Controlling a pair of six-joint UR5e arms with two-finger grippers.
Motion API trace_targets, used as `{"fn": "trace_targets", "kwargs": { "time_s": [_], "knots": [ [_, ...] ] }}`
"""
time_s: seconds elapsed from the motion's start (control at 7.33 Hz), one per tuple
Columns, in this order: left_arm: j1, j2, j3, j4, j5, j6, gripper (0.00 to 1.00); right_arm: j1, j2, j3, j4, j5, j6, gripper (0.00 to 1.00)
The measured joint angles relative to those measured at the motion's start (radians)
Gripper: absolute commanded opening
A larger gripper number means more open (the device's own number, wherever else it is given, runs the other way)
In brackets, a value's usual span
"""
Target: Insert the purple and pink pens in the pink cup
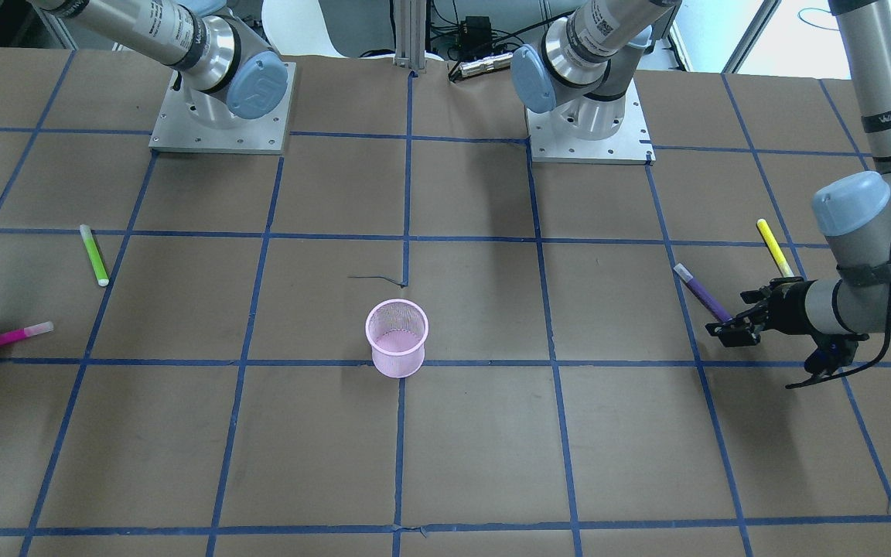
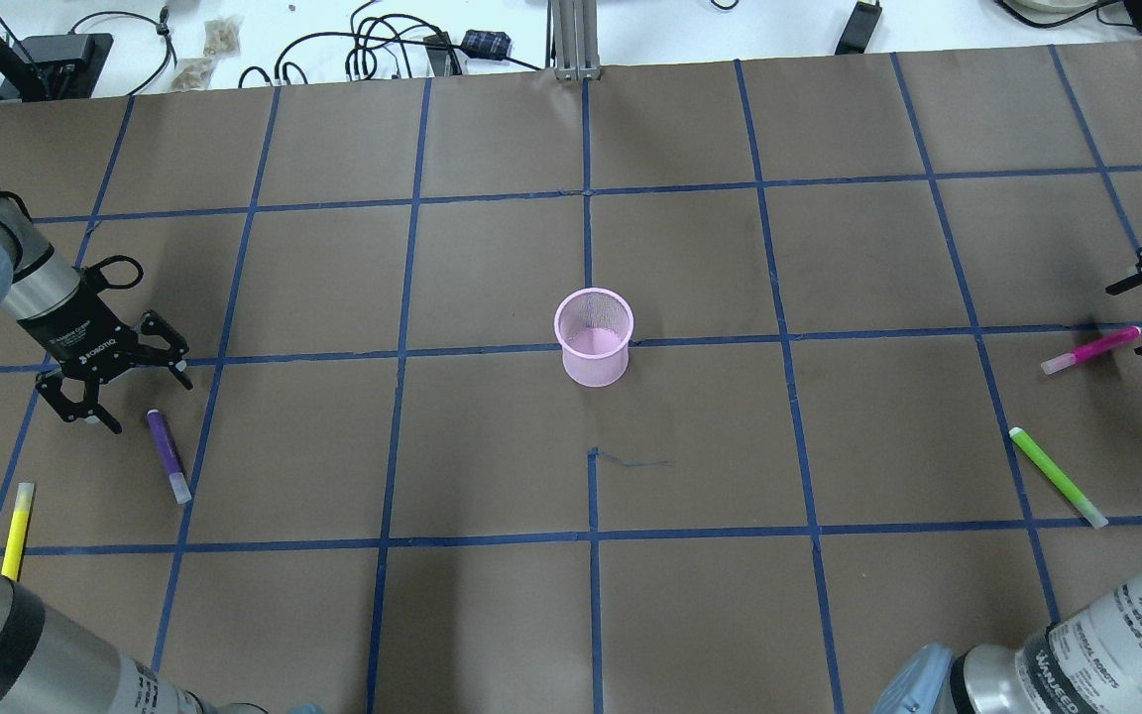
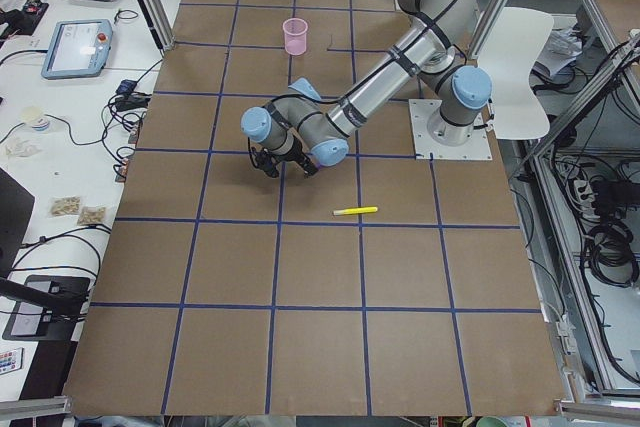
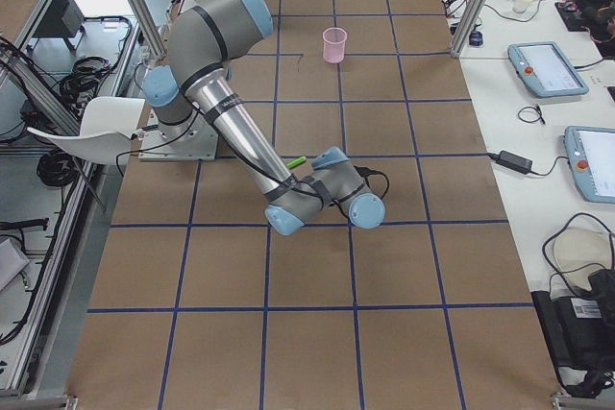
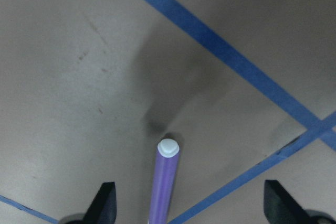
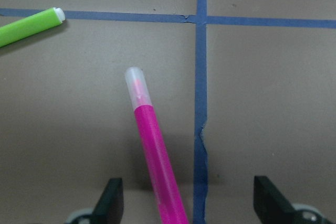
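Note:
The pink mesh cup (image 2: 593, 337) stands upright and empty at the table's middle (image 1: 397, 338). The purple pen (image 2: 167, 454) lies flat on the table on my left side (image 1: 701, 292). My left gripper (image 2: 140, 397) is open and low over the pen's near end, with the pen between its fingers in the left wrist view (image 5: 165, 187). The pink pen (image 2: 1091, 350) lies flat at the far right (image 1: 3, 339). My right gripper (image 2: 1131, 319) is open at that pen's outer end, straddling it in the right wrist view (image 6: 155, 156).
A green pen (image 2: 1057, 476) lies on the table near the pink pen and shows in the right wrist view (image 6: 29, 27). A yellow pen (image 2: 18, 516) lies near the purple pen. The brown table has a blue tape grid. The two arm bases (image 1: 221, 116) stand at the robot's edge.

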Motion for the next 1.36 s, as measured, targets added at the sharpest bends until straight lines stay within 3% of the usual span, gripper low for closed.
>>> {"fn": "trace_targets", "kwargs": {
  "time_s": [0.14,0.27,0.55,0.82,1.09,1.23,1.36],
  "knots": [
    [0.0,0.0,-0.004,0.002,0.003,0.001,0.72,0.0,0.009,-0.001,-0.003,-0.012,-0.022,0.88],
    [0.001,-0.001,-0.005,0.003,0.005,0.008,0.65,0.0,0.013,-0.001,-0.008,-0.026,-0.048,0.8],
    [0.002,-0.003,-0.006,0.003,0.007,0.035,0.64,0.0,0.014,0.0,-0.014,-0.037,-0.086,0.28],
    [0.022,-0.006,-0.008,0.002,0.007,0.045,0.65,0.0,0.014,0.002,-0.029,-0.038,-0.091,0.28],
    [0.038,-0.017,-0.01,0.003,0.006,0.047,0.65,0.0,0.015,0.005,-0.037,-0.039,-0.092,0.06],
    [0.039,-0.022,-0.013,0.002,0.002,0.047,0.56,0.0,0.015,0.005,-0.037,-0.04,-0.091,0.01],
    [0.04,-0.025,-0.014,0.003,-0.003,0.048,0.34,0.0,0.013,0.005,-0.032,-0.041,-0.09,0.0]
  ]
}}
